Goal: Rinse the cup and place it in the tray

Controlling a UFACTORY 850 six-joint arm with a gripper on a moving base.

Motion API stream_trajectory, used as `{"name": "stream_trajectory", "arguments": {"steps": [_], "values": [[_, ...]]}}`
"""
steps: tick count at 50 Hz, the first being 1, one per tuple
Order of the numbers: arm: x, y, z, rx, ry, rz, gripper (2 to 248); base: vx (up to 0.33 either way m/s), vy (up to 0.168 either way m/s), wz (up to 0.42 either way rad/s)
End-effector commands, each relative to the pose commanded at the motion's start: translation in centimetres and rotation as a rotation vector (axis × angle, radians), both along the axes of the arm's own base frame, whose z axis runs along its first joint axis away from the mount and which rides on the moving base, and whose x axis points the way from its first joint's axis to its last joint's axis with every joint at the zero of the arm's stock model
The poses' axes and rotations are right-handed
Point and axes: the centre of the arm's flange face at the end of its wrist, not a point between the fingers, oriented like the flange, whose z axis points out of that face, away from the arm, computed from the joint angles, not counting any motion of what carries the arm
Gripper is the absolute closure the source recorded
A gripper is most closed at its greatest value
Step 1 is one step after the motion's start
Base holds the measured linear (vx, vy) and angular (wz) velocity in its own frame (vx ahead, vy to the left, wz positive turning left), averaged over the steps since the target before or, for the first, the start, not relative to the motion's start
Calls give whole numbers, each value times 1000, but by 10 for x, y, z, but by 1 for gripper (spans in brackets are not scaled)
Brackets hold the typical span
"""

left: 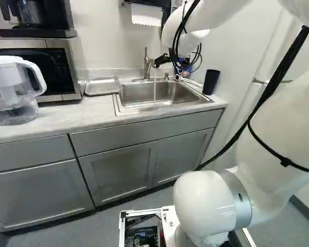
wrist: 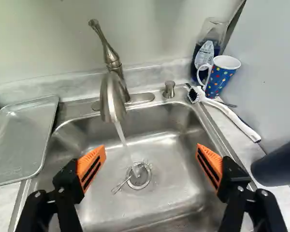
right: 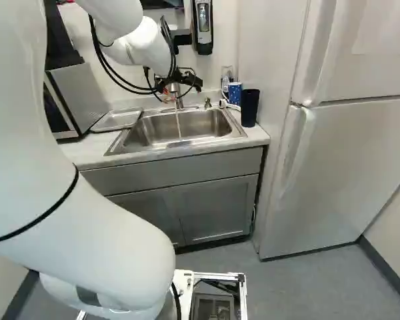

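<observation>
My gripper (right: 191,81) hangs over the sink, near the faucet. The wrist view has the gripper (wrist: 151,166) wide open, with nothing gripped; its orange pads stand far apart over the basin. A blue mug with coloured dots (wrist: 221,77) stands upright on the counter beyond the sink's back corner, its handle toward the faucet. Beside the sink, on the side away from the mug, the flat metal tray (wrist: 24,140) lies bare; it also shows in the left base view (left: 103,86). Water runs from the faucet (wrist: 112,96) down to the drain of the sink (wrist: 176,145).
A dark tumbler (right: 250,108) stands beside the sink near the fridge (right: 347,147). A white brush (wrist: 232,116) and a bottle of blue liquid (wrist: 207,52) are near the mug. Left of the tray in the left base view are a microwave (left: 56,67) and a water pitcher (left: 13,90).
</observation>
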Motion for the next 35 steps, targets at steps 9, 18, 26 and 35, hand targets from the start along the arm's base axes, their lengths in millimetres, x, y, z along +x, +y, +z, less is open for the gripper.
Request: {"name": "stream_trajectory", "arguments": {"steps": [9,18,26,35], "values": [[0,0,0,0,0,0,3,0,0,0],[-1,-3,0,0,0,-7,3,0,0,0],[-4,-12,0,0,-1,-25,3,0,0,0],[-12,-24,1,-1,-19,-52,3,0,0,0]]}}
